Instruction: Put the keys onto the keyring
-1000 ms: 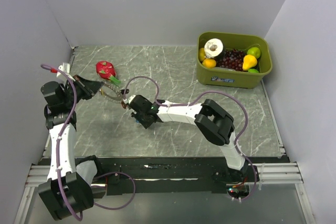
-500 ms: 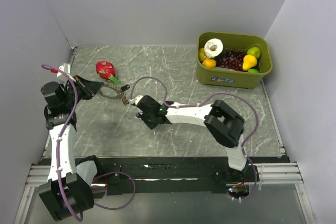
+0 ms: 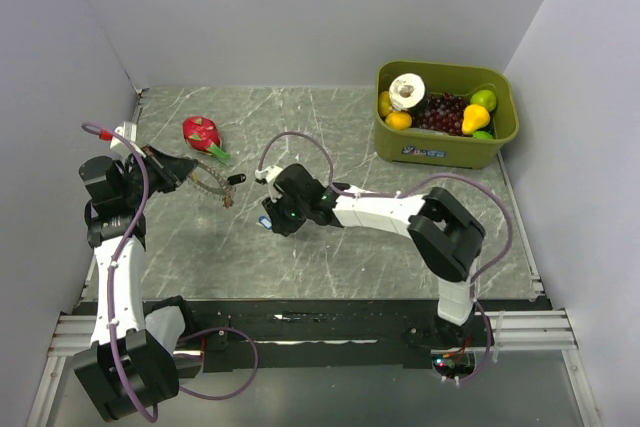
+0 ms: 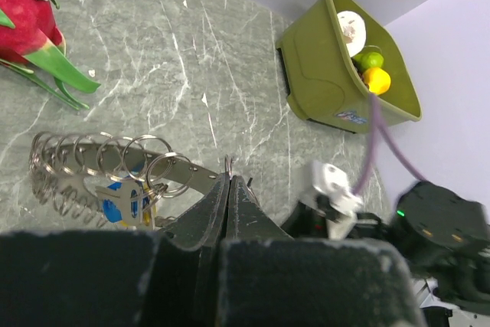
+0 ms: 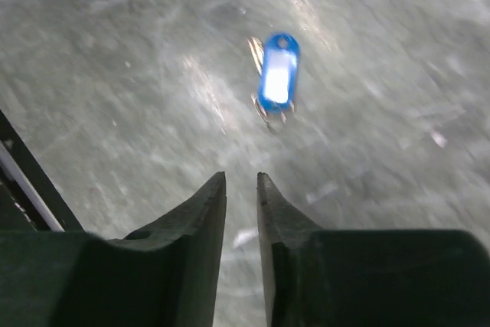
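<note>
My left gripper [image 3: 190,169] is shut on the keyring [image 3: 210,183] and holds it above the table. In the left wrist view its jaws [image 4: 228,181] pinch the metal band of the keyring [image 4: 99,160], which carries several wire rings and one blue-tagged key [image 4: 122,201]. A small black fob [image 3: 236,179] hangs at the ring's right end. My right gripper [image 3: 268,213] hovers over the table, its jaws slightly apart and empty [image 5: 241,178]. A loose blue-tagged key [image 5: 277,82] lies flat on the table just ahead of its fingertips, and also shows in the top view [image 3: 264,224].
A red dragon fruit [image 3: 202,133] lies on the table behind the keyring. A green bin [image 3: 445,152] holding fruit and a tape roll stands at the back right. Grey walls close in on the left, back and right.
My right gripper has risen a little and turned toward the table. The blue key now lies on the table. The left gripper still holds the keyring.
</note>
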You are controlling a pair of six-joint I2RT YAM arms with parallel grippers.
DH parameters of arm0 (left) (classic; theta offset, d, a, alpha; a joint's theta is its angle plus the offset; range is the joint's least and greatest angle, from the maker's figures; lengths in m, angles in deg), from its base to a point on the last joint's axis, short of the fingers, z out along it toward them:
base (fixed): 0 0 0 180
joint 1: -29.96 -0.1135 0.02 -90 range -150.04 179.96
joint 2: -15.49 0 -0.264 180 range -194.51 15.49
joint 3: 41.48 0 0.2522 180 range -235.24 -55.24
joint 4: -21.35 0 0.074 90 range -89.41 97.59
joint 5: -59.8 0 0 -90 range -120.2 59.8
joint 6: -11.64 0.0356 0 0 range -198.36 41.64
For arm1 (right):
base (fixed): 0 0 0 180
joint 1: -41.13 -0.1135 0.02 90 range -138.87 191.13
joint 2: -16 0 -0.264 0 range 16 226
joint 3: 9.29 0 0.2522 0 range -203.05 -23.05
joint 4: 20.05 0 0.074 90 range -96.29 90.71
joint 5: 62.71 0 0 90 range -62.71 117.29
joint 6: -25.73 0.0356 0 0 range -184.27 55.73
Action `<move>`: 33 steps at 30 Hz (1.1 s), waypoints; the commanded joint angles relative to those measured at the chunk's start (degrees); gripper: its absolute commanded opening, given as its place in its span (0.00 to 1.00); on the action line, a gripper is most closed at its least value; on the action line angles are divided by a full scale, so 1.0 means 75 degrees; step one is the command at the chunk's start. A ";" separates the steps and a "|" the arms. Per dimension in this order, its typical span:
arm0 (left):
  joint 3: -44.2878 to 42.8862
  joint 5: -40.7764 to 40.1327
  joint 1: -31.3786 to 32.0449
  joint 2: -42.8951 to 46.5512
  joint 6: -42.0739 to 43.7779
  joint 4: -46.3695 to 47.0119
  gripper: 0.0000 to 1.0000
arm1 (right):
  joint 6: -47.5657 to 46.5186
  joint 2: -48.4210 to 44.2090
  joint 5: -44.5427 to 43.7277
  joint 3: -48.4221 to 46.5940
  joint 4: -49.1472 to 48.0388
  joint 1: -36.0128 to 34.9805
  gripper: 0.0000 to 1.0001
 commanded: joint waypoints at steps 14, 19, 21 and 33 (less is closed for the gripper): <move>-0.0268 0.0225 -0.0030 0.0164 0.0013 0.0463 0.01 | 0.1383 0.1429 0.2708 -0.0728 -0.0847 0.1191 0.50; -0.0268 0.0248 -0.0030 0.0140 0.0001 0.0510 0.01 | 0.1418 0.1722 0.2767 -0.0951 -0.0659 0.1179 0.49; -0.0256 0.0272 -0.0030 0.0152 -0.0010 0.0510 0.01 | 0.1430 0.1827 0.2709 -0.1010 -0.0601 0.1167 0.49; -0.0256 0.0283 -0.0019 0.0199 0.0036 0.0463 0.01 | 0.1430 0.2285 0.2568 -0.1432 -0.0295 0.1038 0.31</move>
